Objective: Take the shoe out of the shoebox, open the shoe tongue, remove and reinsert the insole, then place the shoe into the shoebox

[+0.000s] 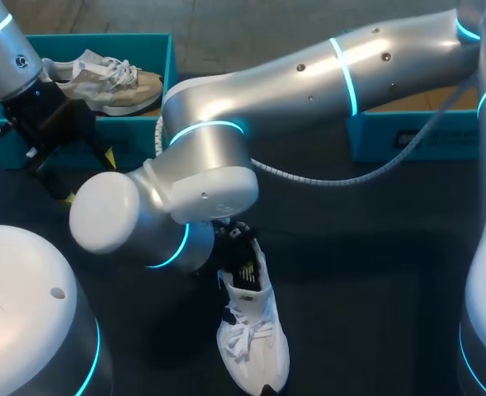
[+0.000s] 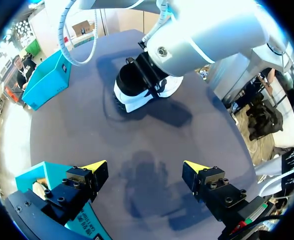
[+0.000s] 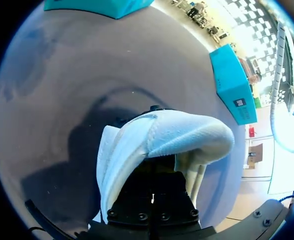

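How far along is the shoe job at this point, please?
Done: the shoe is out, lying on the table. In hand: the right gripper is in the shoe's opening, at the tongue or insole; which, I cannot tell. To do: returning the shoe to the shoebox. The left gripper hangs open beside it.

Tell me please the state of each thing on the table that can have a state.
shoebox: open, no lid on.
beige shoe: lying inside the shoebox.
white shoe: outside the shoebox, upright on the table, right claw at its opening.
left claw: open, empty, above the table.
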Controlling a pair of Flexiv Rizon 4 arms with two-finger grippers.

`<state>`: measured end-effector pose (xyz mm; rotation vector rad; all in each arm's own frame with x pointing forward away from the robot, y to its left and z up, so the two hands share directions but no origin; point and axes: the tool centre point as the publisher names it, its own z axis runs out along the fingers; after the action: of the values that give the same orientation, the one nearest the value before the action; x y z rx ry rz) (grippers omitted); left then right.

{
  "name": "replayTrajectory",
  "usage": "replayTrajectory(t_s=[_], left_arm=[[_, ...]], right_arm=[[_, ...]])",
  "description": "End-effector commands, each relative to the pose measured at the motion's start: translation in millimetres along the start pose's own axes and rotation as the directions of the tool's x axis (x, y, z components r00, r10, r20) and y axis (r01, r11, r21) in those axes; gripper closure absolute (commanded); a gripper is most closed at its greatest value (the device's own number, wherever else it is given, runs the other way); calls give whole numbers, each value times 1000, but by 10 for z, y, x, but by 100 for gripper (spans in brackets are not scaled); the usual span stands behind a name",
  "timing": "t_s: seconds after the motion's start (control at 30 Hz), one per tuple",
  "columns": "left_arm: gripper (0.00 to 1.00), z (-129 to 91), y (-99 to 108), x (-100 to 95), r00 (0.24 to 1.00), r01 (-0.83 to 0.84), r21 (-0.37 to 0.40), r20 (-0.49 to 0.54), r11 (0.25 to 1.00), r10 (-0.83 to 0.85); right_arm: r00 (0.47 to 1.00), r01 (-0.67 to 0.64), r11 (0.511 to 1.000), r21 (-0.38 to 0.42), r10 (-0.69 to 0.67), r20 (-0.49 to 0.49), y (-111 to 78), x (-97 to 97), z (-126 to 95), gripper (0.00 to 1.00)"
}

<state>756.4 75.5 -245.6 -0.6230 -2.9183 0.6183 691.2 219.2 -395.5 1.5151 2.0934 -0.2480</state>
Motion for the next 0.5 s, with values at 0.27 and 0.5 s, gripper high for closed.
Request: replayTrajectory(t_s=[0.27,0.5], left_arm=[[0,-5,0,12,1000,-1,-1,1,1000,1],[0,-5,0,12,1000,-1,-1,1,1000,1]], right_arm=[[860,-507,857,-90,510,6,-123,-220,-319,100],[864,-502,861,-79,503,-9,-57,-182,-191,100]])
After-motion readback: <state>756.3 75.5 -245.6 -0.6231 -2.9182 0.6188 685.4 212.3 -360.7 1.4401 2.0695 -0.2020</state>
